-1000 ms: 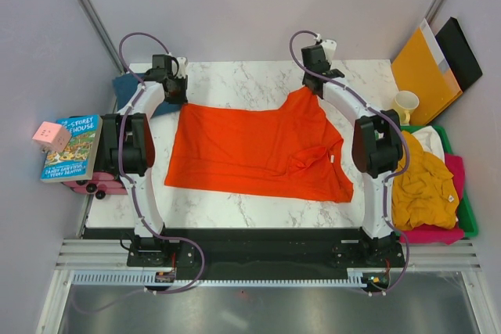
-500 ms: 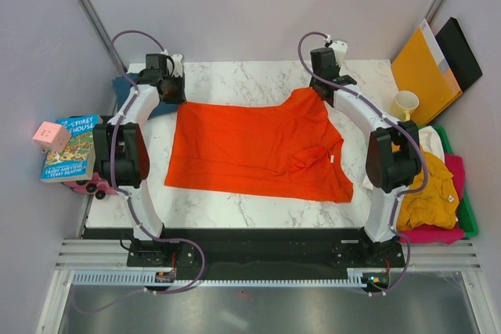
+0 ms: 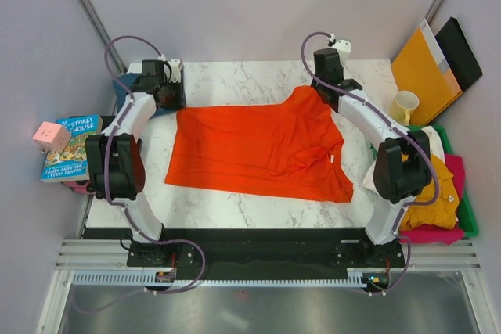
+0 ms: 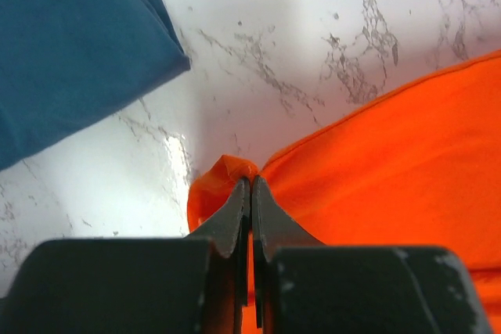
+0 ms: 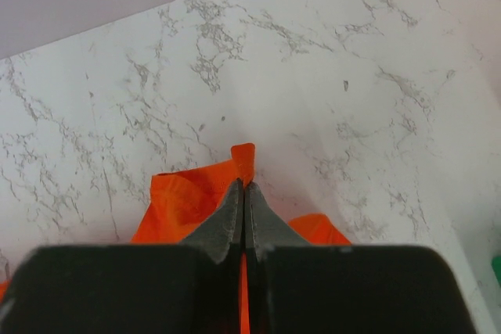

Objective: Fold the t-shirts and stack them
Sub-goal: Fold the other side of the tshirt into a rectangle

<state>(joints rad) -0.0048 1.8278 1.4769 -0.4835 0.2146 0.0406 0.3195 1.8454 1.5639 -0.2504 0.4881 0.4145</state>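
The bright orange-red cloth t-shirt (image 3: 258,150) lies spread on the white marble-patterned counter (image 3: 235,80). Its long axis runs left to right, and there is a rumpled fold near its right end. Both arms reach to its far edge. The left gripper (image 4: 250,187) is pressed together on a small bunched corner of the cloth at the far left. The right gripper (image 5: 244,185) pinches a raised tab of the same shirt at the far right, where the fabric peaks toward the far side. From either gripper the whole body of the shirt lies toward the near side, so neither arm is better placed; each has its own end. The next move looks like a joint one, probably carrying that far edge over the body or drawing it taut first. A folded dark teal-blue cloth shirt (image 4: 70,44) sits to the left of the left pinch, with bare marble between it and the orange cloth. A heap of mustard yellow, pink and white cloth shirts (image 3: 427,185) waits in a green tray (image 3: 468,213) off the right side.
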